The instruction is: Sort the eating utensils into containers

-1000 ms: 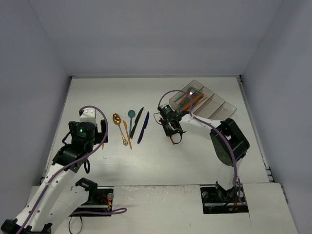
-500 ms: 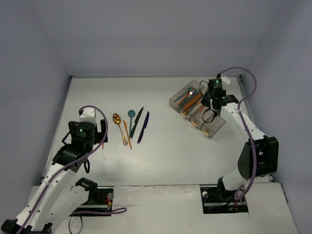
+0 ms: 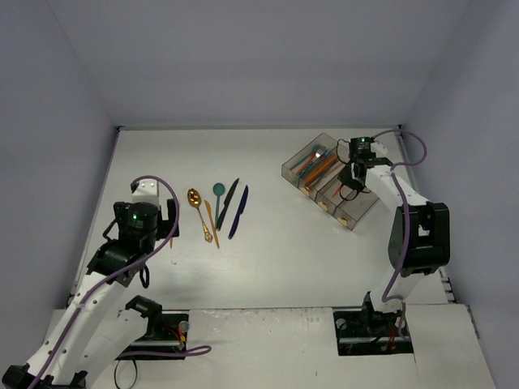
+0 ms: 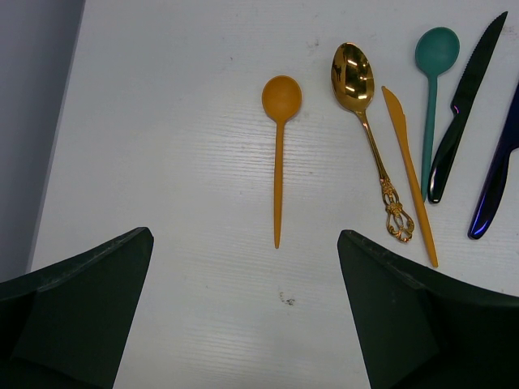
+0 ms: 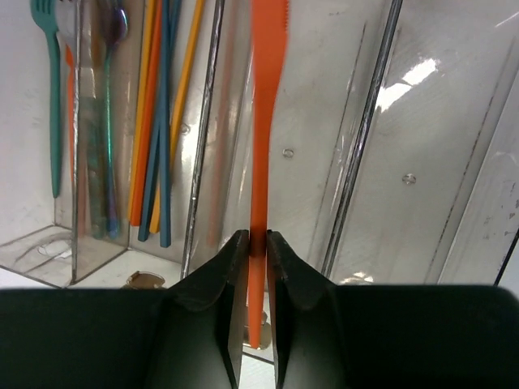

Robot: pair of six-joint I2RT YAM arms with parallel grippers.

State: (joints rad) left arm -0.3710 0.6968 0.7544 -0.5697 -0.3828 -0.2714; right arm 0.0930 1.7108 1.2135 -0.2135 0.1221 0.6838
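— What is held by the right gripper [image 5: 258, 243]?
— An orange knife [image 5: 266, 97] is pinched tight. It has just been carried from the middle of the frame to the containers [image 3: 347, 212] at the upper right. It is nearly put away.
— And the left gripper [image 4: 245, 235]?
— It is spread wide above an orange spoon [image 4: 278, 162] not yet sorted.

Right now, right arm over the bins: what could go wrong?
1. The right gripper holds the orange knife near a bin divider; released there, it could catch the wall or tip into the neighbouring bin.
2. The gold spoon and the loose knife beside it nearly touch; grabbing one may drag the other.
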